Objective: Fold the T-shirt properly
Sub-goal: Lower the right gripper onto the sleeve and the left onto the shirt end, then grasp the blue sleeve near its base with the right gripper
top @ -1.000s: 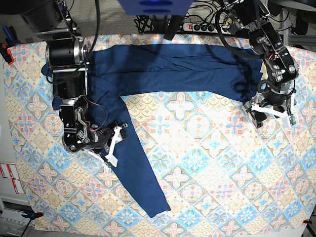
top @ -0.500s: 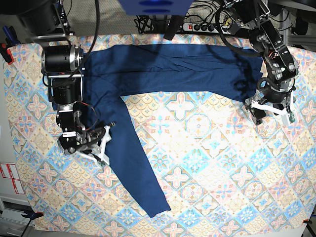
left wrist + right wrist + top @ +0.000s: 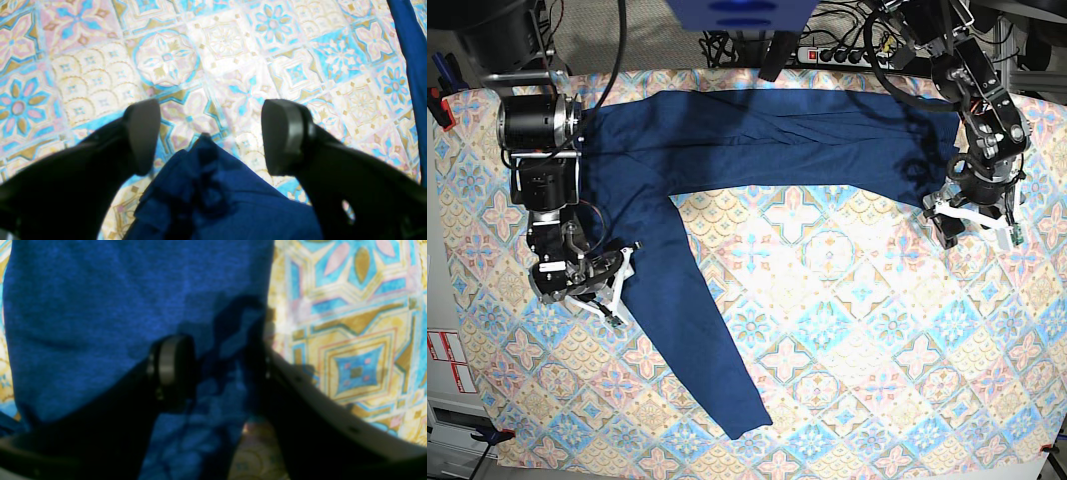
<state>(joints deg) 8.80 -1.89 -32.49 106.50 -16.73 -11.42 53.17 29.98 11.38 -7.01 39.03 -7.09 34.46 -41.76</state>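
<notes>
The navy T-shirt (image 3: 767,140) lies flat across the back of the table, with one long sleeve (image 3: 712,340) running down toward the front edge. My right gripper (image 3: 620,290) is open, low over the shirt's left part. In the right wrist view its fingers (image 3: 173,368) straddle the navy fabric (image 3: 100,306) near the fabric's edge. My left gripper (image 3: 972,226) is open at the shirt's right end. In the left wrist view a bunched navy corner (image 3: 213,200) lies just behind the open fingers (image 3: 283,133), and nothing is gripped.
The pastel tile-patterned tablecloth (image 3: 877,350) covers the whole table. A power strip and cables (image 3: 837,52) lie behind the back edge. A red clamp (image 3: 437,102) sits at the left edge. A second navy strip (image 3: 412,50) shows at the right of the left wrist view.
My right gripper has moved left and slightly back, from over the sleeve to the shirt's left edge. My left gripper has stayed in about the same place, staying open.
</notes>
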